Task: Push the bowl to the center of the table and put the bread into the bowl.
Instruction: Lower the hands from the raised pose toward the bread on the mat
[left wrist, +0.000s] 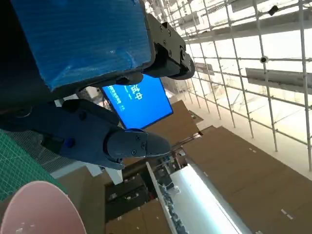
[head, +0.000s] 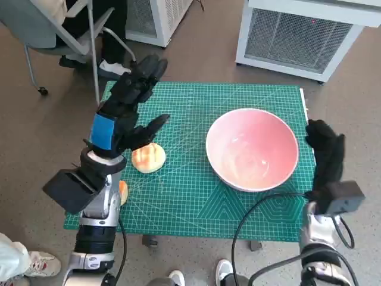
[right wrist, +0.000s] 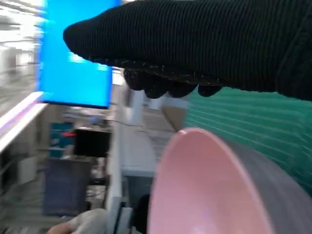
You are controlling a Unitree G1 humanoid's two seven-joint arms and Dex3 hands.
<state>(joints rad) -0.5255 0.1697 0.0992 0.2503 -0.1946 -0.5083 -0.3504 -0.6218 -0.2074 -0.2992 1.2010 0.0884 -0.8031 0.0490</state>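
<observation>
— Where's the wide pink round bowl [head: 252, 149]?
— Right of centre in the head view, upright on the green gridded cutting mat [head: 196, 196] over the small counter, empty inside.

— And the round golden bread roll [head: 148, 158]?
— Left of centre on the same mat, well apart from the bowl, partly tucked under the black left hand with blue tape [head: 128, 110].

— State of that left hand?
— Raised over the roll, fingers spread toward the upper middle of the frame, holding nothing.

— The black-gloved right hand [head: 326, 152]?
— At the right edge, just beside the bowl's rim. Fingers lying together, nothing held; not touching the bowl.

— Anything else?
— White vented cabinet [head: 297, 36] at upper right; grey chair [head: 59, 30] at upper left.
</observation>
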